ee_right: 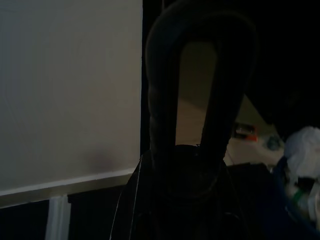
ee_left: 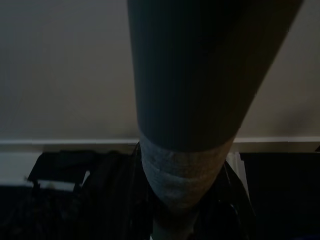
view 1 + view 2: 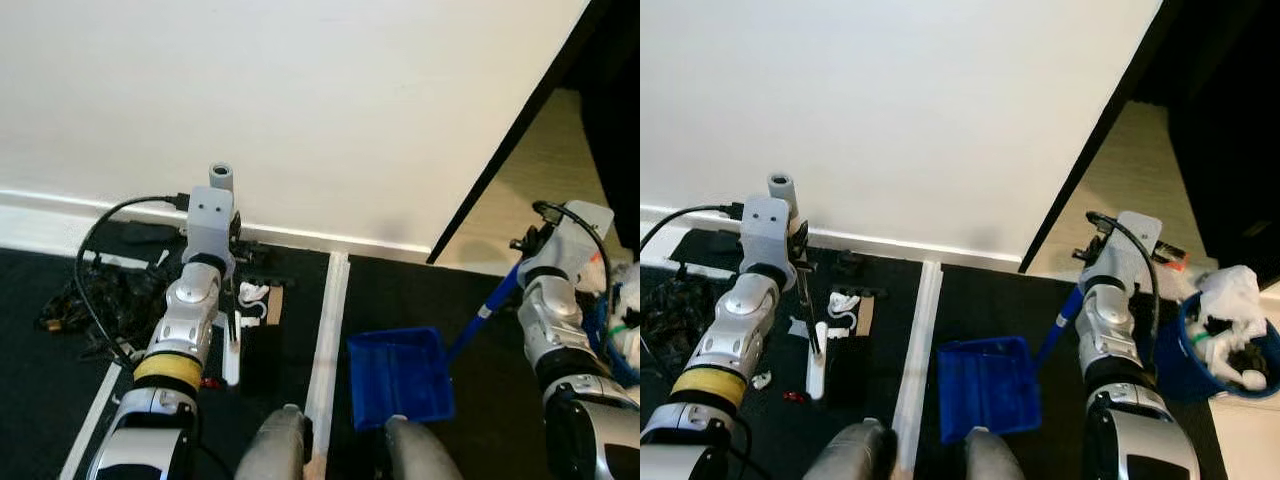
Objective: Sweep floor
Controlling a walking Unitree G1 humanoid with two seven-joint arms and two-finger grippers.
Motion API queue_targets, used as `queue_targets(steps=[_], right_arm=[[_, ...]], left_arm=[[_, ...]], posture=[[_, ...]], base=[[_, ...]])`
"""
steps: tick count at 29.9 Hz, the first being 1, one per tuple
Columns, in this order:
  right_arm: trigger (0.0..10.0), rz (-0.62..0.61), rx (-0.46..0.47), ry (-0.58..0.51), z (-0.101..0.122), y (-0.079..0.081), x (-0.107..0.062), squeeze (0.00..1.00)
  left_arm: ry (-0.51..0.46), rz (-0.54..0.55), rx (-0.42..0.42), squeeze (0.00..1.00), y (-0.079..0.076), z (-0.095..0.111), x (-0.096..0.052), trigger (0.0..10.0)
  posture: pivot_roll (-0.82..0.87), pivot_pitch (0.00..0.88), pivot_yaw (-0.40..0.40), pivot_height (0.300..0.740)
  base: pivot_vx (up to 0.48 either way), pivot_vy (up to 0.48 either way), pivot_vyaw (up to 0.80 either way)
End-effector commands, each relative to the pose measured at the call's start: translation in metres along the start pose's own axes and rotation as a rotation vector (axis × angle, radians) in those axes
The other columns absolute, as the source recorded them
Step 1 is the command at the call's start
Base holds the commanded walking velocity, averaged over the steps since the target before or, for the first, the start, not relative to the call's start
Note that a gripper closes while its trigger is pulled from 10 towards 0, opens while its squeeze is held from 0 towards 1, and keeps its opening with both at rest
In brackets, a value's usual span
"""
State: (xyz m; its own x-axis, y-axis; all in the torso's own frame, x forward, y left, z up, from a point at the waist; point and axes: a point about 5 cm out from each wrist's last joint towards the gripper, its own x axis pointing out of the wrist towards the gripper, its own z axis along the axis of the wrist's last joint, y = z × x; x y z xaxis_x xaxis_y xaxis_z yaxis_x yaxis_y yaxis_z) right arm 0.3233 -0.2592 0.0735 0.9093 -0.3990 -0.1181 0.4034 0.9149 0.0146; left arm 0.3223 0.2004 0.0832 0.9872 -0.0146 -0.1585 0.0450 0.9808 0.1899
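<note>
- Dark floor (image 3: 40,400) by white wall (image 3: 300,90), scraps (image 3: 840,303) ahead of left gripper (image 3: 800,255).
- Left gripper closed on broom (image 3: 812,345), pointing down.
- Right gripper (image 3: 522,262) closed on dustpan (image 3: 398,377) handle, pan lying down-left of it.

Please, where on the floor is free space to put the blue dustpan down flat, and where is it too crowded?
Free: the dark mat between the white strip and the right arm, around the blue dustpan. The beige floor beyond the dark doorway edge also looks bare. Crowded: left of the strip, with white scraps, the broom and cables; also by the blue bin at far right.
</note>
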Motion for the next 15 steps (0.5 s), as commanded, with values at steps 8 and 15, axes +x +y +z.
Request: queue_targets(steps=[8, 15], right_arm=[[10.0, -0.029, -0.062, -0.067, 0.018, -0.017, 0.008, 0.00], [10.0, -0.066, -0.118, -0.080, 0.014, -0.020, 0.006, 0.00]], left_arm=[[-0.009, 0.043, -0.010, 0.00, 0.000, 0.003, 0.002, 10.0], [-0.032, 0.081, -0.010, 0.00, 0.003, 0.001, 0.001, 10.0]], posture=[[0.08, 0.073, -0.040, 0.740], [0.08, 0.075, -0.041, 0.740]], base=[[0.000, -0.060, 0.00], [0.000, 0.000, 0.00]])
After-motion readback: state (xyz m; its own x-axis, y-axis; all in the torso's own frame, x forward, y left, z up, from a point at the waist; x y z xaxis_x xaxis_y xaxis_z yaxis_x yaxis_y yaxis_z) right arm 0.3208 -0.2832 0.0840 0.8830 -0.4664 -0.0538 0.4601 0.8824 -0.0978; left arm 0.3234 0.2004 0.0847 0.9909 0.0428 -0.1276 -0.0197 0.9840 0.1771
